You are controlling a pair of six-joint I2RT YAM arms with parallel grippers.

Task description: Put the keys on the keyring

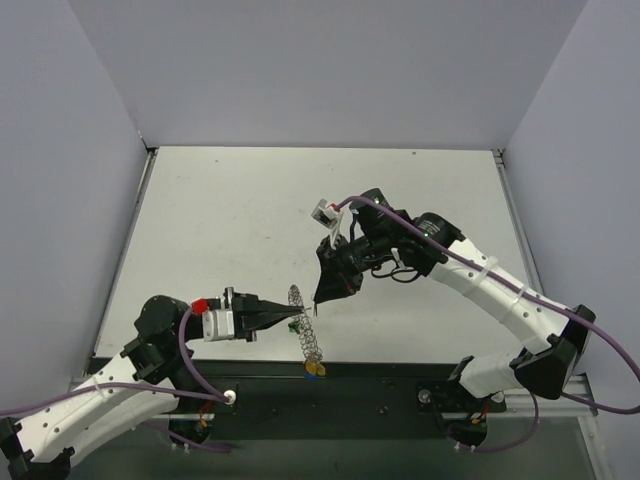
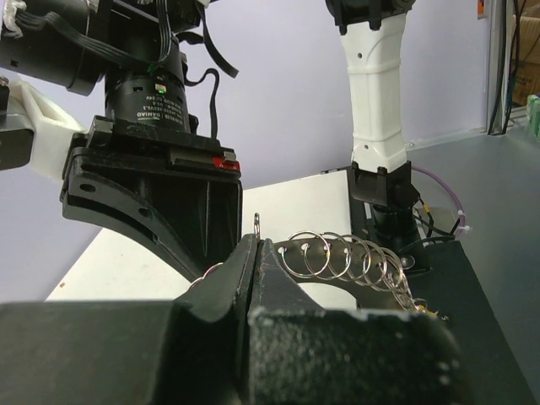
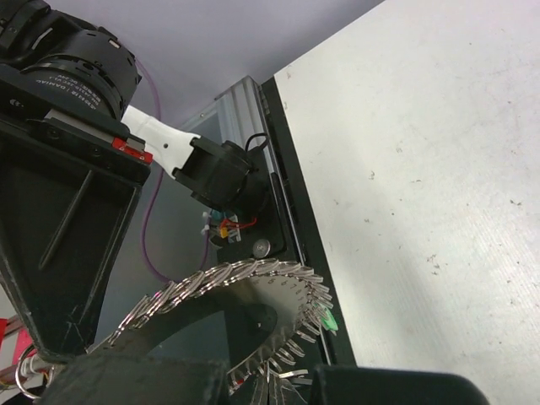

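Note:
The keyring (image 1: 306, 335) looks like a silvery spring standing on edge at the table's near edge. My left gripper (image 1: 293, 318) is shut on its coils; they show on both sides of the shut jaws in the left wrist view (image 2: 337, 255). A thin metal piece (image 2: 256, 222) sticks up above the left gripper (image 2: 256, 246). My right gripper (image 1: 319, 297) comes down beside the ring's top. In the right wrist view the ring (image 3: 253, 274) arcs towards the right gripper (image 3: 291, 386), which looks shut on a small thin metal piece. A green key (image 3: 327, 319) hangs on the ring. Yellow and blue keys (image 1: 314, 370) hang at its bottom.
The black base rail (image 1: 380, 390) runs along the near edge under the ring. The white table (image 1: 250, 220) stretches behind, with grey walls on three sides. The right gripper's black body (image 2: 152, 194) is close above the left jaws.

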